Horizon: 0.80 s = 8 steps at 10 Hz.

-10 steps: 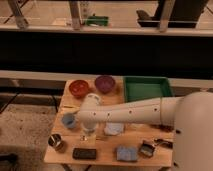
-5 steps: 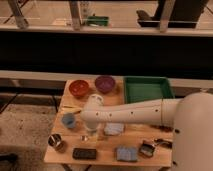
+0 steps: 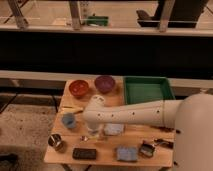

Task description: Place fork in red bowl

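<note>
The red bowl (image 3: 79, 88) stands at the table's back left, beside a purple bowl (image 3: 105, 83). My white arm reaches in from the right, across the middle of the table. My gripper (image 3: 93, 131) hangs down from the wrist over the front-left part of the table, well in front of the red bowl. A thin shiny silver piece (image 3: 85, 138) lies on the table right at the gripper's tip. It looks like part of the fork, and the rest of it is hidden by the gripper.
A green tray (image 3: 147, 90) is at the back right. A pale wooden utensil (image 3: 72, 108), a blue cup (image 3: 69, 120) and a metal cup (image 3: 56, 141) are on the left. A white cloth (image 3: 114, 129), a black block (image 3: 84, 153), a blue sponge (image 3: 126, 153) and a black-handled utensil (image 3: 162, 143) lie along the front.
</note>
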Each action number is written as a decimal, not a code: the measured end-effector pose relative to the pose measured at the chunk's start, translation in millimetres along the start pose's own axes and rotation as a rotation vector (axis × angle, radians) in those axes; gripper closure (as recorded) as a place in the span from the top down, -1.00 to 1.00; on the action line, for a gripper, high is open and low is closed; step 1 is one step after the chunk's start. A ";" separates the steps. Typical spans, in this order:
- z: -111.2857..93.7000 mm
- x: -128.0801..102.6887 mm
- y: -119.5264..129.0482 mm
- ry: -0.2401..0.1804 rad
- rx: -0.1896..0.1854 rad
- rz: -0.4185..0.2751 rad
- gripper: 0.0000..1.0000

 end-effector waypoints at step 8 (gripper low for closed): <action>10.4 -0.6 7.5 -0.003 -0.003 0.020 0.09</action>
